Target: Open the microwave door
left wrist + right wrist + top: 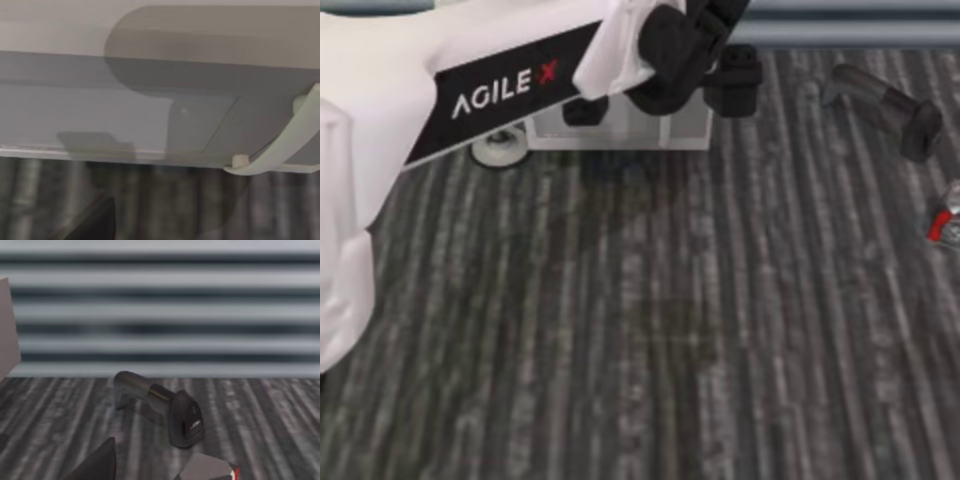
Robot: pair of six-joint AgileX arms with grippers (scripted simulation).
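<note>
- The microwave [620, 128] sits at the counter's [650, 340] far edge; left jaws [720, 75], state untellable, hover beside its door handle [280, 150].
- Approach step; next, hook the handle, swing the microwave door [150, 115] outward.
- Right jaws only partly seen, state untellable.

The left arm [500, 90] and the microwave [620, 125] block the table's [650, 340] far left. A handheld scanner [885, 105] and a red-marked object [945, 222] crowd the far right. Near and centre are open.
</note>
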